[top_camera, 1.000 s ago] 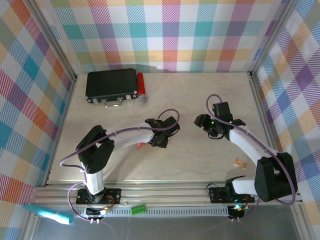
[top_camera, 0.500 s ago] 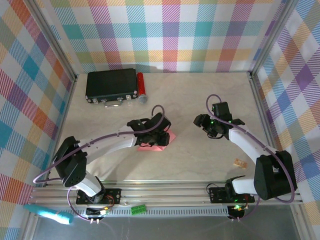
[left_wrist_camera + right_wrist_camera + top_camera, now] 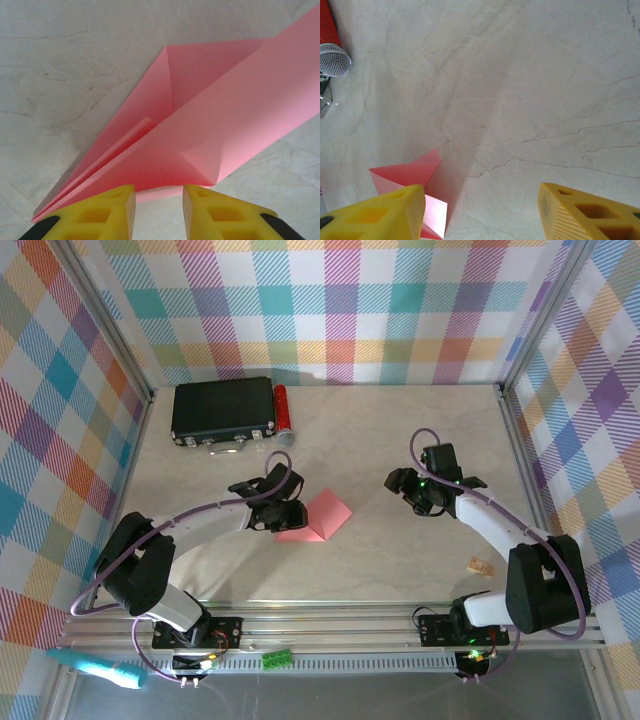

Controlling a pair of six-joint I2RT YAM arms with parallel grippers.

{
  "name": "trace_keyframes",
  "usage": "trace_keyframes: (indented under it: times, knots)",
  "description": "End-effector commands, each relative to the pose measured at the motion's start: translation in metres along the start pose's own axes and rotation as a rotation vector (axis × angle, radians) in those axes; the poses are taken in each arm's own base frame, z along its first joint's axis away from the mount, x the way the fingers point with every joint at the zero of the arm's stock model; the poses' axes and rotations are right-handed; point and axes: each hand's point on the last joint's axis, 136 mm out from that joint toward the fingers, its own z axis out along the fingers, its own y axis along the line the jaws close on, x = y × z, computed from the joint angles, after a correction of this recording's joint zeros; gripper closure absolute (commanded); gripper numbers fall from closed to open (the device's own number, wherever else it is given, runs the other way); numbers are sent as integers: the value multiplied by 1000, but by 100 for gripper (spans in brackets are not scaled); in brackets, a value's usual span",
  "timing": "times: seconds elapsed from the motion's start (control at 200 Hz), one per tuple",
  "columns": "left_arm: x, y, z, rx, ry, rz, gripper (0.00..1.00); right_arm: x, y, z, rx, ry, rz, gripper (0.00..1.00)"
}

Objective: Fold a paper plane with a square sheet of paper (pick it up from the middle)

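Paper [image 3: 318, 517] — long axis left-right, narrow end twd L hand [image 3: 159, 207].

At the far left of your tabletop [image 3: 400, 440] you have a black box [image 3: 222, 408] lying flat, its latches on the near side. A red cylinder [image 3: 281, 412] lies just beside the box's right end, grey mesh tip toward the near edge. You'll find a small tan scrap [image 3: 482, 565] near the right edge. Past the near rail lie a teal object [image 3: 95, 668] and a small green piece [image 3: 275, 659]. Plaid walls [image 3: 340, 310] enclose it all.
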Motion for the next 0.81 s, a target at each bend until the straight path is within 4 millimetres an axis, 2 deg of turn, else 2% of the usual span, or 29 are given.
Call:
trace_keyframes:
  times: [0.0,0.265,0.47,0.62,0.8]
  knots:
    - [-7,-6,7,61,0,-36,71,1,0,3,-16,18,22,38]
    - [-14,1,26,38,6,-74,76,6,12,7,-84,59,-1,38]
    - [-12,9,41,-6,19,-107,81,18,18,10,-126,99,-5,39]
    - [-9,14,49,-25,34,-119,83,35,23,15,-143,155,-12,41]
    - [-2,20,54,-45,55,-127,85,67,32,28,-164,262,-4,41]
